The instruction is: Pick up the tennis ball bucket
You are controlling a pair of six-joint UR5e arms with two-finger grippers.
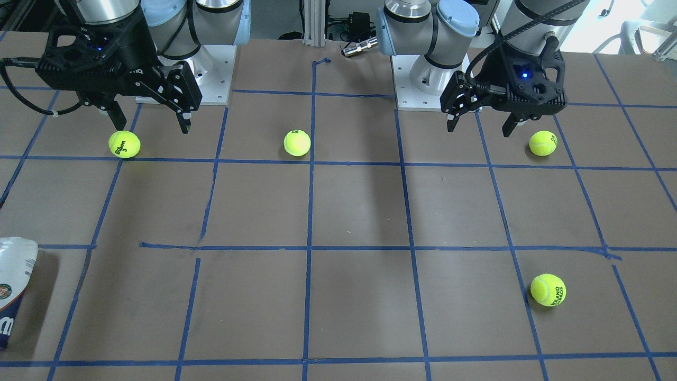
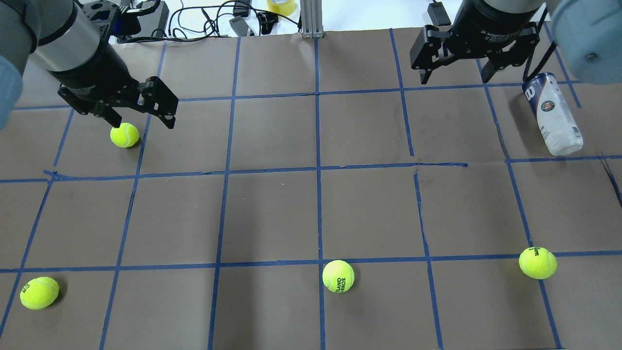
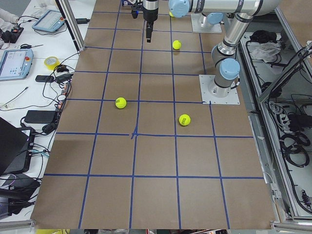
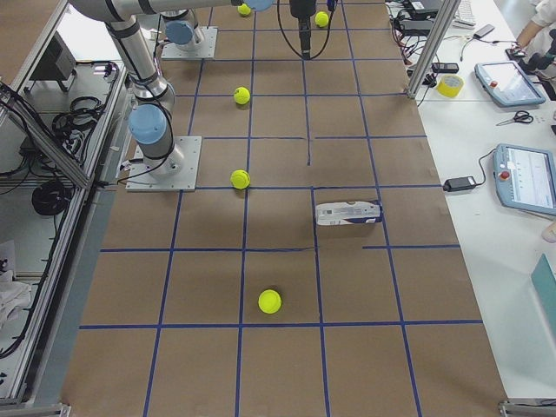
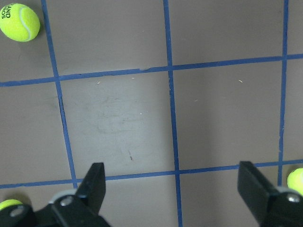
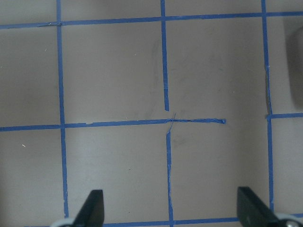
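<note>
The tennis ball bucket [image 2: 554, 114] is a clear can with a white-and-navy label. It lies on its side on the brown table near the far right edge, and shows at the left edge of the front view [image 1: 13, 291] and in the right side view [image 4: 347, 213]. My right gripper [image 2: 454, 78] is open and empty, hovering above the table to the left of the bucket; it also shows in the front view [image 1: 152, 126] and in its wrist view [image 6: 171, 210]. My left gripper [image 2: 143, 122] is open and empty at the far left, over bare table between tennis balls.
Yellow-green tennis balls lie at the near left [image 2: 39, 292], near middle [image 2: 338, 276] and near right [image 2: 537, 262]. Blue tape lines [image 2: 318, 170] grid the table. Cables and a tape roll [image 2: 281, 6] lie beyond the far edge.
</note>
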